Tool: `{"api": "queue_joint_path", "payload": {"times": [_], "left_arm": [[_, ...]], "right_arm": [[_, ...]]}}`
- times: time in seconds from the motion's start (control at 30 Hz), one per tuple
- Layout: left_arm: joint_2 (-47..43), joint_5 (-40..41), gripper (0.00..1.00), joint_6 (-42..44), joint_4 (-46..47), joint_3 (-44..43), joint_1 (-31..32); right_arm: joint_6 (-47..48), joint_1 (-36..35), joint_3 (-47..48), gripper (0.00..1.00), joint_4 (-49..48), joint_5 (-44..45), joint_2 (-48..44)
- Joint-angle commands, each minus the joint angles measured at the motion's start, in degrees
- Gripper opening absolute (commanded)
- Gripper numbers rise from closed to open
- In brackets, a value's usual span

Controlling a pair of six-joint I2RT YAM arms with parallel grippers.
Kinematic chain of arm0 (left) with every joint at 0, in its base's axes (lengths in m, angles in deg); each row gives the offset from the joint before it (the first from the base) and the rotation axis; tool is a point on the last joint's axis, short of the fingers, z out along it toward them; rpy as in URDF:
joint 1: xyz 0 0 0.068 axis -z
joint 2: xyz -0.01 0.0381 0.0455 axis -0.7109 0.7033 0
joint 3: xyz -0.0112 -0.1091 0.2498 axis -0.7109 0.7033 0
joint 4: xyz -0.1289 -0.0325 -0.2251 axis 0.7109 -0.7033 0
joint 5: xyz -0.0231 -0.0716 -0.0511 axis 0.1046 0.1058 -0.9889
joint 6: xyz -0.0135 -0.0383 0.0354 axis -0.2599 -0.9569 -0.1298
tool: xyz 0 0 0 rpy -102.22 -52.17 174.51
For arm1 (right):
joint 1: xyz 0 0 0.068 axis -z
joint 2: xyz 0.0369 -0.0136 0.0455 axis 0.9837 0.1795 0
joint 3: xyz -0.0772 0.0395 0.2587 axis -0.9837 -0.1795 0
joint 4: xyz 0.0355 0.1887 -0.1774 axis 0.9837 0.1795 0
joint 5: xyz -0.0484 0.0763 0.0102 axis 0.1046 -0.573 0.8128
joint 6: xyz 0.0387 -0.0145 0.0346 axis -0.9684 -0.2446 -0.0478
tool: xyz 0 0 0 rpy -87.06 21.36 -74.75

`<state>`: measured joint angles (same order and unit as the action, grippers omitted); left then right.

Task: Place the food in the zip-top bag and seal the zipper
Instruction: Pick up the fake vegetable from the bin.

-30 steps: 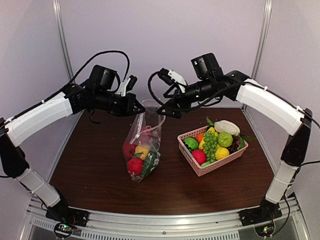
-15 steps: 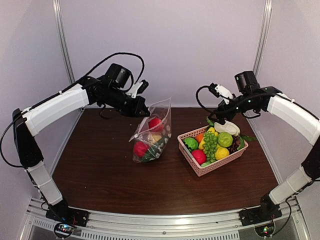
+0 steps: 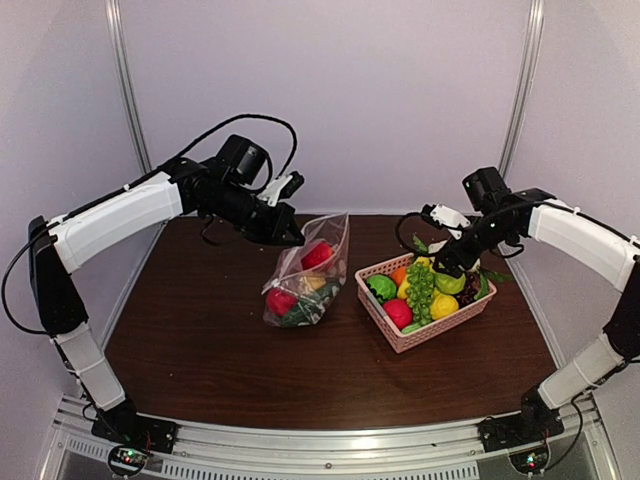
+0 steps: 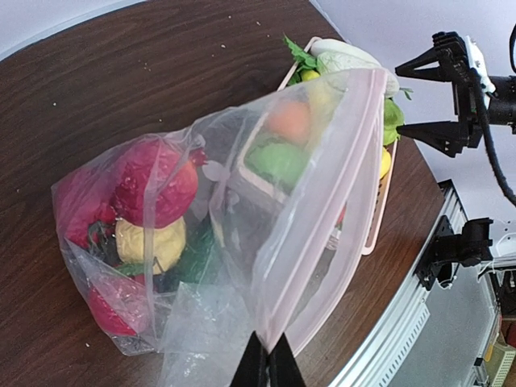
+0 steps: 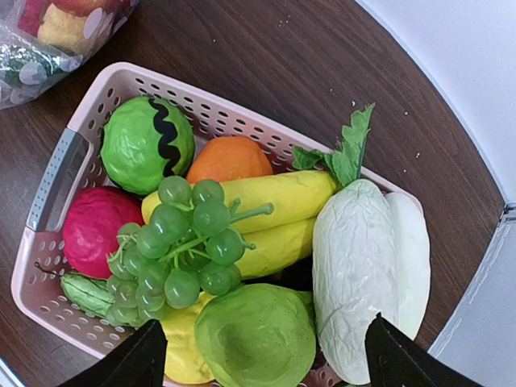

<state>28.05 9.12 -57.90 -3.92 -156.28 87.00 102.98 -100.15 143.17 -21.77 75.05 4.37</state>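
Left gripper (image 4: 266, 367) is pinching shut on the edge of the zip-top bag (image 4: 306, 201), right by the pale zipper (image 4: 355, 193) strip, so I'm dangling the bag from that end. It's sloping down to the left with the loaded bottom end low over the table (image 3: 200, 330), around the middle; can't tell if it's actually touching. Through the plastic I'm seeing a red round piece (image 4: 153, 181) sitting on a yellow piece (image 4: 149, 242), plus more red and something dark green under them. No idea from here whether the zip is closed. Over on the right, the right gripper (image 5: 266, 324) is hovering wide open with nothing in it, above the far end of the pink basket (image 5: 60, 173), which is holding green grapes (image 5: 185, 242), a white cabbage (image 5: 367, 250) and other food.
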Motion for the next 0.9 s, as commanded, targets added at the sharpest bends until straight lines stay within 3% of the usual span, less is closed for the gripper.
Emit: {"api": "queue_joint_path", "payload": {"times": [0.0, 0.2, 0.5, 0.87], "left_arm": [[-1.3, -0.9, 0.0, 0.8, 1.3, 0.5, 0.1], [-0.8, -1.1, 0.0, 0.9, 1.3, 0.5, 0.1], [-1.4, -1.1, 0.0, 0.1, 1.3, 1.2, 0.1], [-2.1, -0.5, 0.0, 0.2, 1.2, 2.1, 0.1]], "right_arm": [[1.5, 0.3, -1.3, 0.86, 2.4, 4.2, -0.3], [0.2, 0.7, 1.8, 0.87, 0.4, 4.0, -0.8], [-1.3, 2.3, 11.9, 0.84, 3.9, 8.4, 11.5], [-3.3, 2.9, 14.3, 0.79, 5.7, 11.2, 18.5]]}}
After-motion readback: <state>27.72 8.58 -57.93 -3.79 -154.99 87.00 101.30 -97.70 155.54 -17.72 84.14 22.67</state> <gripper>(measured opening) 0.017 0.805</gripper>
